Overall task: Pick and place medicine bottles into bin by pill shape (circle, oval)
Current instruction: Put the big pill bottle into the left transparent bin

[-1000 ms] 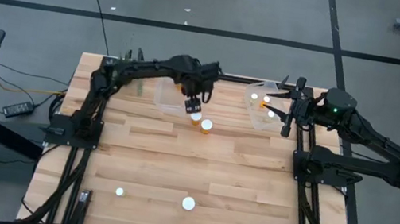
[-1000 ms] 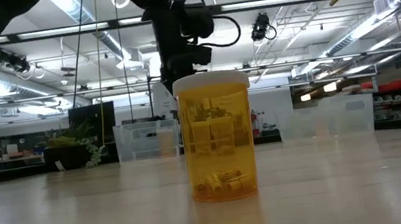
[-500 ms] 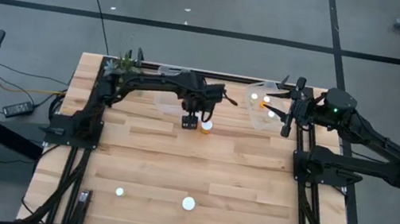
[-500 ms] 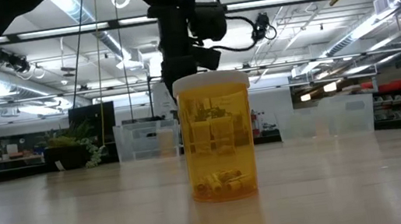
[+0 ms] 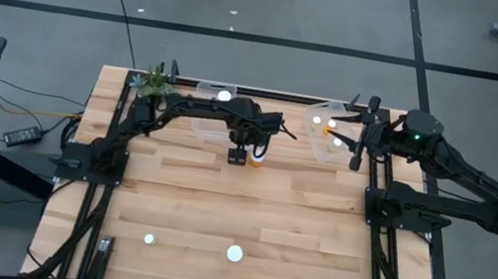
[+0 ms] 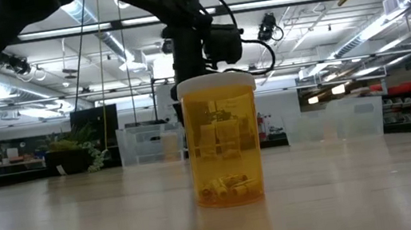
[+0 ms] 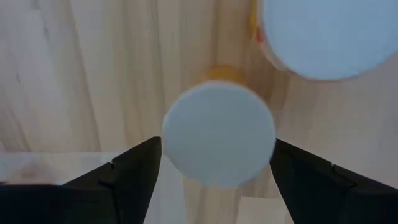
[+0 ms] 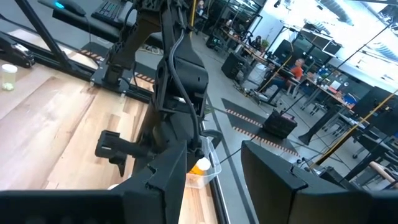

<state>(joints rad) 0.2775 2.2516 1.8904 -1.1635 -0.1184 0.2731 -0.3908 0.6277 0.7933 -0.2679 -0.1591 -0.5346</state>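
Left gripper [image 5: 239, 156] sits over the far-centre of the table [image 5: 248, 210], just in front of the left bin [image 5: 208, 113]. Fingers [image 7: 127, 177] spread wide, straddling a white-capped bottle [image 7: 219, 142] directly below; no contact visible. A second bottle [image 7: 320, 34] stands just beside it. Compared with a second ago, the arm has swung out flatter and the gripper has dropped down around the bottle, which earlier sat clear of it. Right gripper [image 5: 362, 137] is parked by the right bin [image 5: 320, 146], fingers parted, holding nothing, unchanged. Two more bottles [image 5: 234, 253] stand well apart at the near edge.
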